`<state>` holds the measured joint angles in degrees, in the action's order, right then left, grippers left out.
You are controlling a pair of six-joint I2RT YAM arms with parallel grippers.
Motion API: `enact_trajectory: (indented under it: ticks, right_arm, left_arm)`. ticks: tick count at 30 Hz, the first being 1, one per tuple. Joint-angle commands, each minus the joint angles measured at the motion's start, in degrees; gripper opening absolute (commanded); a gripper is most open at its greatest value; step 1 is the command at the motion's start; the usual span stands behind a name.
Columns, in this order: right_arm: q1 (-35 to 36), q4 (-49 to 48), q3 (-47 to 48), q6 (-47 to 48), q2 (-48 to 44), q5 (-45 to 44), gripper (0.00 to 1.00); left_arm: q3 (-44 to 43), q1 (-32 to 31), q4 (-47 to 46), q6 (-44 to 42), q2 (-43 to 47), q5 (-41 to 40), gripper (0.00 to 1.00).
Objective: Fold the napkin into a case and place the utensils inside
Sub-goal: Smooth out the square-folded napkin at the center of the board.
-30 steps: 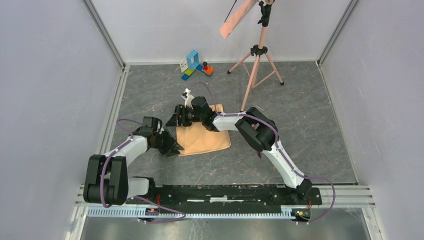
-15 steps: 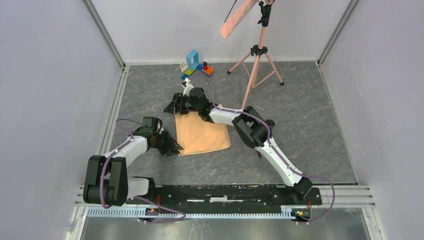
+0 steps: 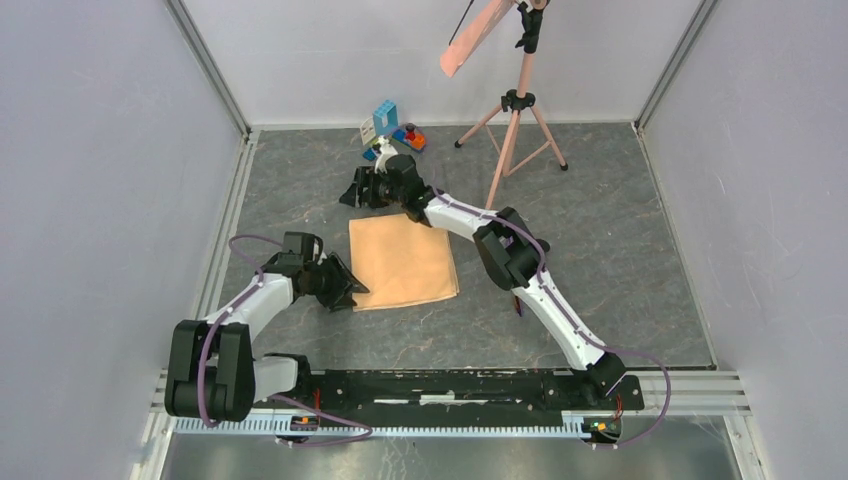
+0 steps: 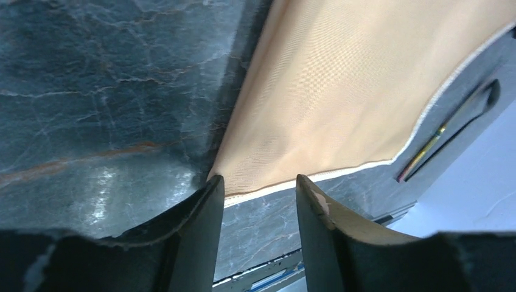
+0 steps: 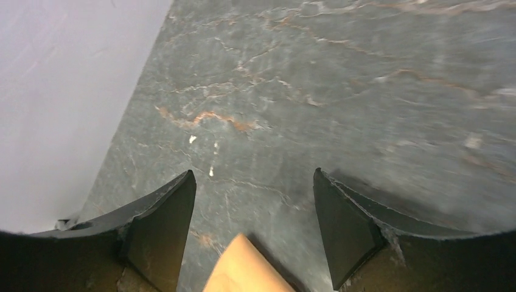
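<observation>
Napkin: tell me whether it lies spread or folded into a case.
Spread flat: the napkin lies as one smooth rectangle on the table, no narrow pouch. Whether it is doubled, cannot tell.

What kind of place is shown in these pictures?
Probably a robot test cell: plain white walls enclose the table, a pink tripod stands at the back, and a metal rail runs along the near edge.

One napkin, two utensils, one tripod.
</observation>
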<state>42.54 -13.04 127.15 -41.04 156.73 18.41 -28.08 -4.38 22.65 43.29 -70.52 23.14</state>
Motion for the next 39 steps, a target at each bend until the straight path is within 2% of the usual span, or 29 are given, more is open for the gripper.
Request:
enact_trajectory:
  ticks: [1,4,7,12,15,21,25,29,33,39]
  right_arm:
    - [-1.9,7.3,-3.6,8.2,-14.5,-1.0,0.77]
    - [-3.8,7.1,-16.3,7.7,-24.2,2.0,0.77]
    - [-6.0,1.3,-30.3,4.6,-31.6,8.2,0.77]
    - [-8.0,-5.7,-43.1,3.7,-37.5,11.7,0.80]
    - [-8.4,-7.6,-45.7,3.4,-37.7,13.4,0.80]
    - [-9.3,-12.5,-49.4,1.6,-36.2,15.9,0.78]
    - [-10.6,-14.0,-50.1,1.2,-33.5,16.4,0.76]
    - [-11.8,-14.0,-50.9,2.1,-31.4,15.9,0.76]
    - [-12.6,-13.1,-51.0,3.5,-29.5,15.4,0.75]
    - [-13.9,-4.8,-49.3,10.1,-28.2,10.1,0.75]
  left_arm:
    - [-4.0,-0.1,0.0,-2.0,3.5,4.2,0.57]
    - [-7.7,-0.1,0.5,-2.3,6.0,5.4,0.65]
    - [-11.7,0.2,-1.5,-0.5,5.5,6.3,0.73]
    - [-18.0,2.4,-10.2,3.6,-6.1,9.3,0.76]
    - [-23.3,3.3,-15.6,6.1,-15.9,11.2,0.75]
    - [-31.6,3.4,-18.2,7.8,-31.3,11.2,0.71]
    - [-31.6,4.0,-20.2,9.0,-33.9,9.8,0.70]
    - [-32.6,4.3,-15.7,7.4,-36.2,7.2,0.67]
    - [-32.2,7.7,-14.6,7.1,-38.6,7.4,0.64]
    - [-33.4,8.2,-10.8,4.6,-39.9,5.3,0.65]
